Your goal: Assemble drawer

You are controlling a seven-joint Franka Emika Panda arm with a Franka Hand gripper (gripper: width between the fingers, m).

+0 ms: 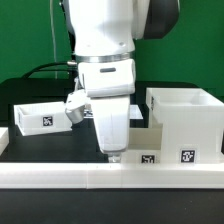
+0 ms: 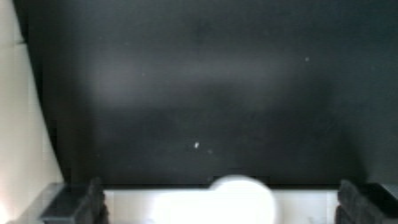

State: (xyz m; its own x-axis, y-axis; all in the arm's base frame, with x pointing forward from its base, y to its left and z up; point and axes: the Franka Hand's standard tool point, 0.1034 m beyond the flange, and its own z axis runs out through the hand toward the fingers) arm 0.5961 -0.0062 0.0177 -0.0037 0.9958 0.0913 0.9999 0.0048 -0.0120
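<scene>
**Layout.** The bulky white robot arm [image 1: 105, 40] stands over the black table top [image 1: 40, 140]. The large white hollow plastic drawer case [image 1: 185, 118] sits upright, open side up, at the exterior view's right. The long low white rail [image 1: 100, 180] runs along the near edge. One small shallow white tagged tray [image 1: 38, 116] lies at the exterior view's left, well apart from the case. A second low white tagged tray [image 1: 146, 156] lies just beside the case, partly hidden by the arm.

**Gripper.** The gripper [image 1: 114, 152] hangs low over the table, between the left tray and the case. In the wrist view the dark fingers [image 2: 71, 203] are spread wide and clasp nothing. Bare table and a white object between the fingertips lie ahead of them.

**Procedure (judged).** The step appears to be reaching for a tray.
1. Centre the spread jaws across one tray wall.
2. Descend vertically, clear of the case.
3. Close only when both pads flank the wall squarely.
</scene>
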